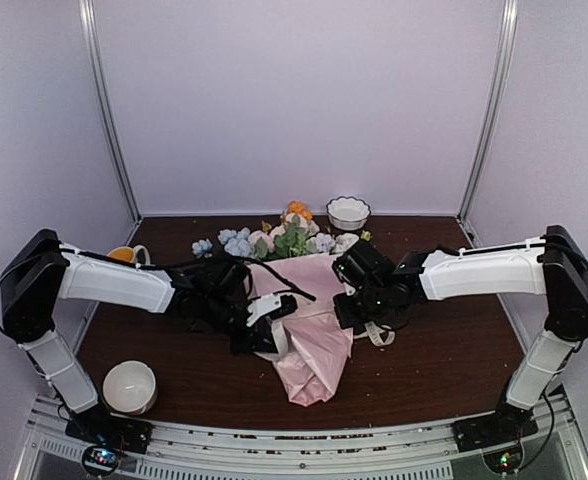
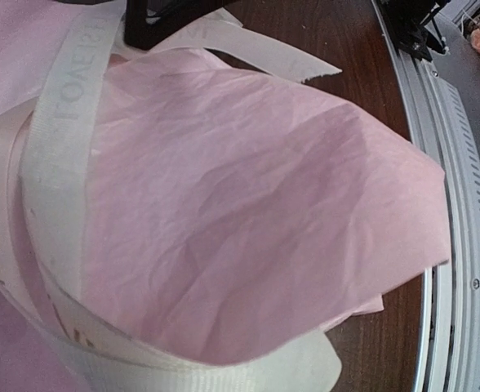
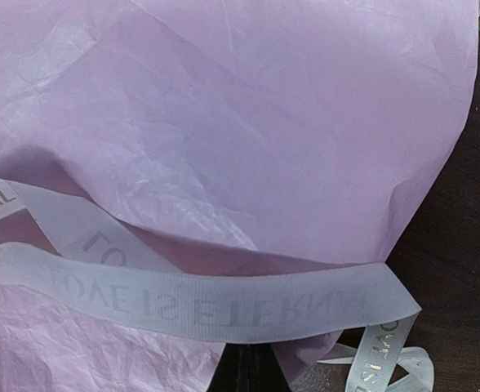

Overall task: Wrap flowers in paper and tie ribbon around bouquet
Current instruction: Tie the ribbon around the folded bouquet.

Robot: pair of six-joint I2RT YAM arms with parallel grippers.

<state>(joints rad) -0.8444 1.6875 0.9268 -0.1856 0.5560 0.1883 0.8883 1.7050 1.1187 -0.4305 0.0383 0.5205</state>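
Robotics lab booth, plain pale walls [image 1: 294, 100], aluminium frame posts [image 1: 111, 120], dark table [image 1: 444, 350], slotted metal rail [image 1: 304, 450]

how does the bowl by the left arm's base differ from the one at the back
The near bowl has a plain smooth rim; the far bowl has a scalloped one. The near bowl sits alone at front left; the far bowl stands just behind the flowers. Both are white and upright.

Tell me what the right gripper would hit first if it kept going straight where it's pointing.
Probably the ribbon, which lies right across its tips, then the pink paper behind it. Depth is hard to judge here.
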